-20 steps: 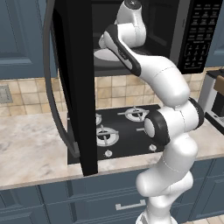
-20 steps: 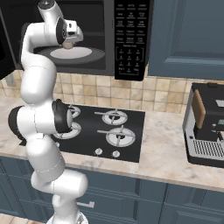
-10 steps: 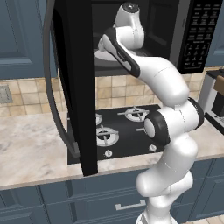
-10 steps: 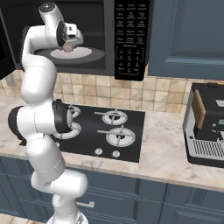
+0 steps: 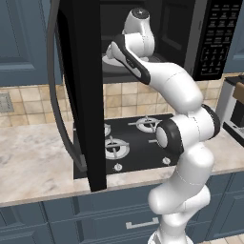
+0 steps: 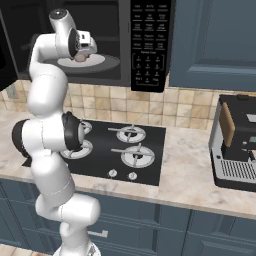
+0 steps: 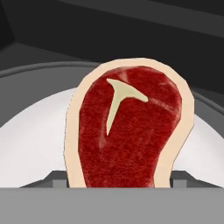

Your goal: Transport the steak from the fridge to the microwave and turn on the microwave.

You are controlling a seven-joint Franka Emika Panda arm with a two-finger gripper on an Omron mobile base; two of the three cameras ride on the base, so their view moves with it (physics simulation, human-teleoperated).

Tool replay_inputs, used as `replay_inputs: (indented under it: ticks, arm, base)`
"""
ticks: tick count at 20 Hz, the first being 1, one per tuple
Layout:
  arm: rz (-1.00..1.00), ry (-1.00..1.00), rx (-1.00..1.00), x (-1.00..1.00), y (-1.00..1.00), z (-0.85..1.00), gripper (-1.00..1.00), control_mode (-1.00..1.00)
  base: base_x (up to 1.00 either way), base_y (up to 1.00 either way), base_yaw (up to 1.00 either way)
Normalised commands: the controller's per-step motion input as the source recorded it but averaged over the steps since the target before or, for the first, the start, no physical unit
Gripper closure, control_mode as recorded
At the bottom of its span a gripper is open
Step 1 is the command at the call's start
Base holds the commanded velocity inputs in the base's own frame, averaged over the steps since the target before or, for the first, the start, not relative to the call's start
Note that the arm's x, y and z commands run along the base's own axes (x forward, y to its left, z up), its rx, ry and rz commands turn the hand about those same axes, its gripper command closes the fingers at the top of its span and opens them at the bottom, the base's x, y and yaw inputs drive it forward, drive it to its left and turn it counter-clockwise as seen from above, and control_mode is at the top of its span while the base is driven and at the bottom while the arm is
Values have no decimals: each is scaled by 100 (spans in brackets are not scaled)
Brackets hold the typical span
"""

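The steak (image 7: 127,131) is red with a pale rim and a white T mark. It sits between the tips of the tool (image 6: 80,56), which is closed on it. It hangs just over the round white plate (image 7: 30,144) inside the microwave (image 6: 150,45). The microwave door (image 5: 83,90) stands wide open. Below is a black stove (image 6: 125,150) set in the stone surface (image 6: 185,175). A coffee machine (image 6: 235,142) stands to the right.

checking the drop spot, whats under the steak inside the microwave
A pale round turntable plate lies beneath the steak, inside the open microwave. The steak hides the plate's middle, so contact cannot be judged. The tool hangs above that plate.
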Motion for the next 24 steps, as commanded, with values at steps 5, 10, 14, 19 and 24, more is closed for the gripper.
replay_inputs:
  ticks: [5, 10, 14, 19, 24]
  arm:
    - [0, 0, 0, 13, 0, 0, 100, -100]
    - [0, 0, 0, 5, 0, -4, 100, -100]
    - [0, 0, 0, 3, 0, -2, 100, -100]
    - [0, 0, 0, 4, 0, -1, 100, -100]
    - [0, 0, 0, -6, 0, 0, -100, -100]
  base:
    - [0, 0, 0]
    - [0, 0, 0]
    - [0, 0, 0]
    - [0, 0, 0]
    - [0, 0, 0]
